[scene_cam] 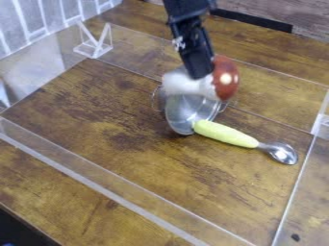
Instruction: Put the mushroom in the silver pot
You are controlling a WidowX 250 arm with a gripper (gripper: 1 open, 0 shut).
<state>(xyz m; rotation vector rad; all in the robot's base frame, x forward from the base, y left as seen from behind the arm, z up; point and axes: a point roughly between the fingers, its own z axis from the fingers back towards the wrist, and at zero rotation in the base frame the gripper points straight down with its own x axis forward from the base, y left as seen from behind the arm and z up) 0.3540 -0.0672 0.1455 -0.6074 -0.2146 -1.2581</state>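
arm: black robot arm (pixel 188 12) cut off by top edge
stem: glossy reddish-brown toy mushroom (pixel 226 78), white stem visible left of black gripper (pixel 206 77)
pot: shiny silver round metal pot (pixel 184 108) blurred, handle unclear

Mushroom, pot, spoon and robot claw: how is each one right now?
mushroom: held by the gripper, lifted above the table.
gripper: shut on the mushroom.
silver pot: tipped on its side, nothing visible inside.
spoon: lying flat beside the pot.
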